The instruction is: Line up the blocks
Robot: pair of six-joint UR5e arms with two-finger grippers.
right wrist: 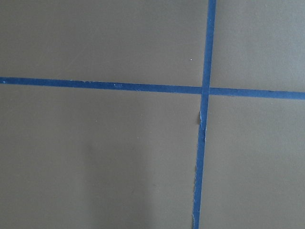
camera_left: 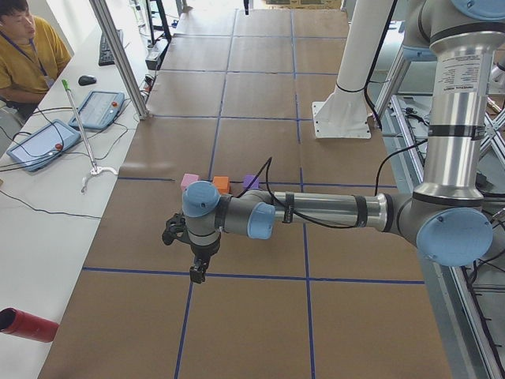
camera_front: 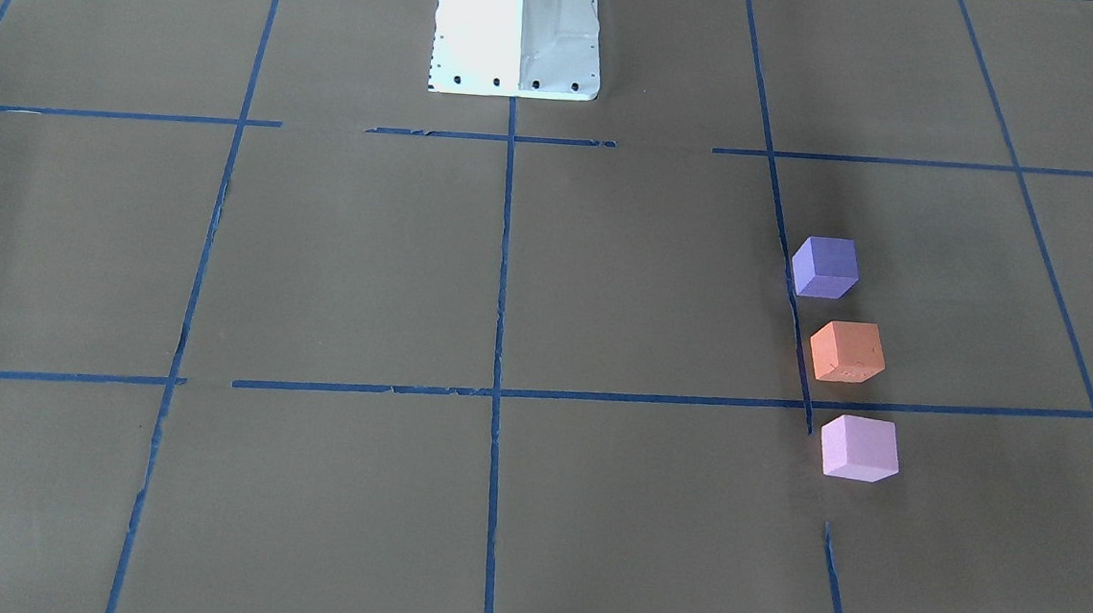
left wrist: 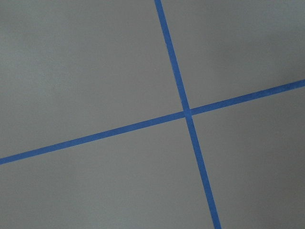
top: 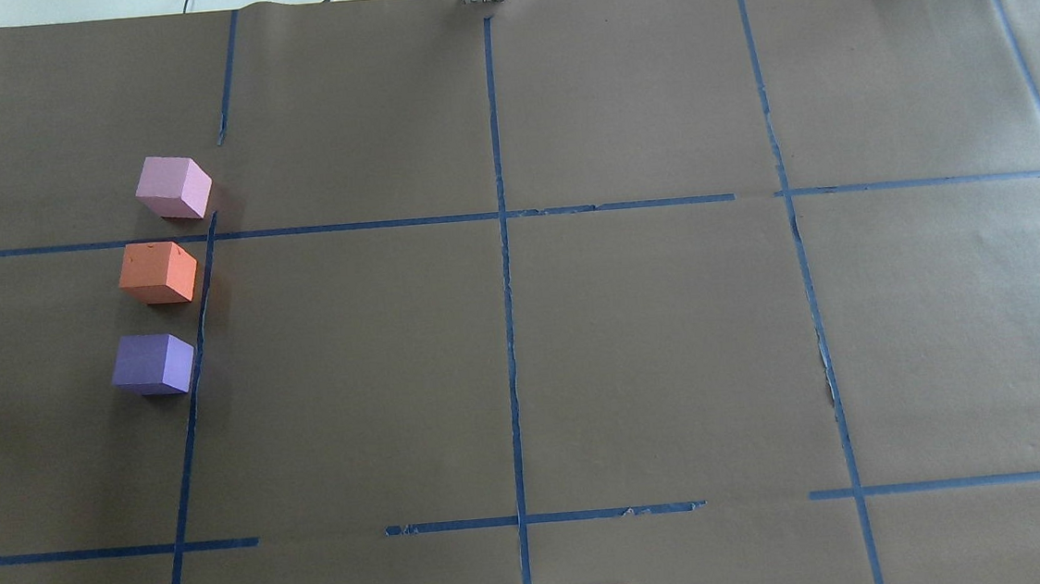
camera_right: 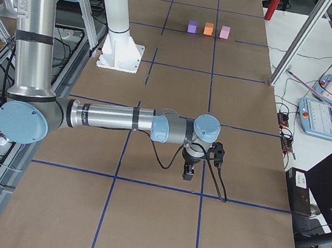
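Observation:
Three cubes stand in a straight, evenly spaced row on the brown table, on the robot's left side. They are the violet-purple block (camera_front: 825,266), the orange block (camera_front: 847,352) and the pale pink block (camera_front: 859,448). In the overhead view the pink block (top: 173,187) is farthest, the orange block (top: 157,273) in the middle, the purple block (top: 153,364) nearest the robot. My left gripper (camera_left: 196,272) hangs over the table, well away from the row and nearer that camera. My right gripper (camera_right: 188,173) hangs over the table's opposite end. I cannot tell whether either is open or shut. Both wrist views show only tape lines.
The white robot base (camera_front: 518,30) stands at the table's middle edge. Blue tape lines (top: 506,284) mark a grid on the brown paper. An operator (camera_left: 24,43) sits beside the table with teach pendants (camera_left: 35,144). A red cylinder (camera_right: 274,5) lies by the table's end.

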